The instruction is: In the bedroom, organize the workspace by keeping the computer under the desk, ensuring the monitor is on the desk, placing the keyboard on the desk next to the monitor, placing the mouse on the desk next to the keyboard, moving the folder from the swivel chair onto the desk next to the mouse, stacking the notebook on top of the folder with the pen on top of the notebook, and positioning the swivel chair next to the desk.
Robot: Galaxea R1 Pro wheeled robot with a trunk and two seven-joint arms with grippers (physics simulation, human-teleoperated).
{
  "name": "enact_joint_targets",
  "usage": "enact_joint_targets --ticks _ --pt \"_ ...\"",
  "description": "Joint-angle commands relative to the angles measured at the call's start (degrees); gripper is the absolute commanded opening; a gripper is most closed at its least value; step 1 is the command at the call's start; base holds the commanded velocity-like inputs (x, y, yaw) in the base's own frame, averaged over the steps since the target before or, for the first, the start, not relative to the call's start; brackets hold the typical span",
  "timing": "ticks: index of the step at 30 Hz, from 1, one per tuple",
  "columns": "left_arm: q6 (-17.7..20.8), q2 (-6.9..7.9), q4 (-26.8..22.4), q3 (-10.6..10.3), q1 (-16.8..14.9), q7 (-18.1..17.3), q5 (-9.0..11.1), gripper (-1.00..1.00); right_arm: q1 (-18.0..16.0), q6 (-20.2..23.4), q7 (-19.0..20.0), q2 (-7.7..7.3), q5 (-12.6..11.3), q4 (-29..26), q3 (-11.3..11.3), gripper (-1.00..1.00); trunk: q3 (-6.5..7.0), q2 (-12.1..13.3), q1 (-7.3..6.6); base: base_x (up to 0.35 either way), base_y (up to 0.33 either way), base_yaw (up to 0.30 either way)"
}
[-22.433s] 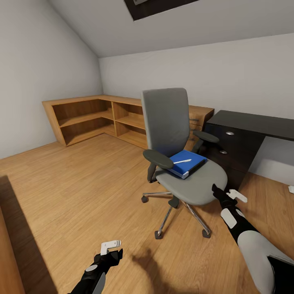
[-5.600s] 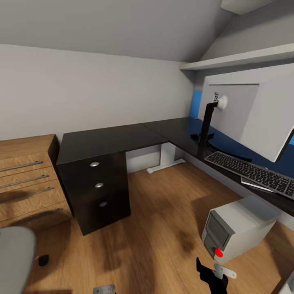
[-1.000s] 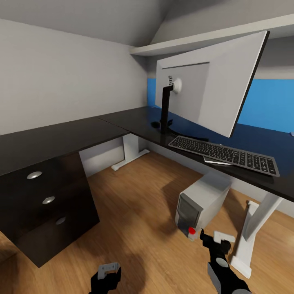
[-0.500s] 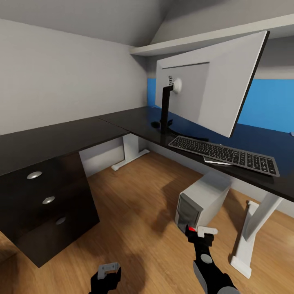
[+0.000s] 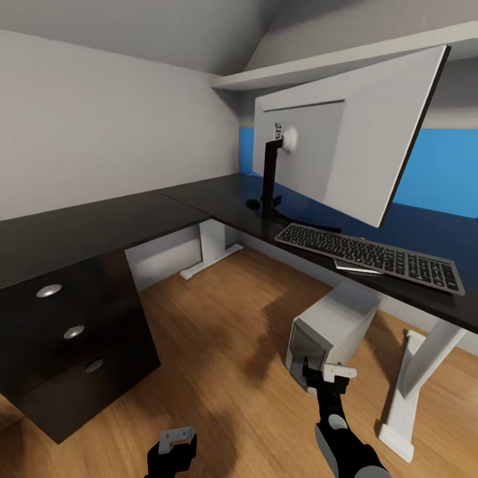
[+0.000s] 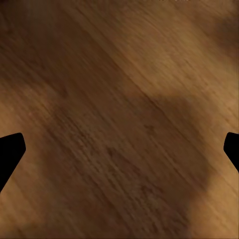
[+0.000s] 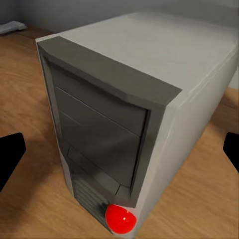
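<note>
The light grey computer (image 5: 334, 323) stands on the floor under the black desk (image 5: 99, 226); its dark front and red light (image 7: 121, 219) show close in the right wrist view. My right gripper (image 5: 324, 372) hangs open just in front of the tower. On the desk the monitor (image 5: 345, 139) shows its pale back, the keyboard (image 5: 368, 255) lies before it, and the small black mouse (image 5: 253, 203) sits near the stand. My left gripper (image 5: 174, 443) is open, low over bare floor (image 6: 119, 124). Swivel chair, folder and pen are out of view.
Black drawers (image 5: 70, 332) with silver knobs stand at the left. A white desk leg stands to the right of the tower, another leg (image 5: 211, 249) stands farther back. A thin pale flat thing (image 5: 355, 266) pokes out from under the keyboard. A wall shelf (image 5: 332, 63) runs above.
My right gripper has moved left and forward to the computer's front, covering its red light in the head view. The head view has shifted slightly. The left gripper has stayed put.
</note>
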Motion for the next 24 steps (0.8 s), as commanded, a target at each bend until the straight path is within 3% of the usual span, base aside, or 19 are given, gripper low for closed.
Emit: enact_joint_targets --ticks 1,24 --pt "-0.2 0.00 0.0 -0.2 0.0 0.1 0.6 1.00 0.0 -0.4 -0.1 -0.02 0.6 0.1 -0.3 1.00 -0.05 0.0 -0.01 0.017 0.000 0.000" --pt "-0.2 0.00 0.0 -0.2 0.0 0.1 0.6 1.00 0.0 -1.1 0.0 -0.60 0.4 0.2 -0.6 1.00 -0.05 0.0 -0.01 0.002 0.000 0.000"
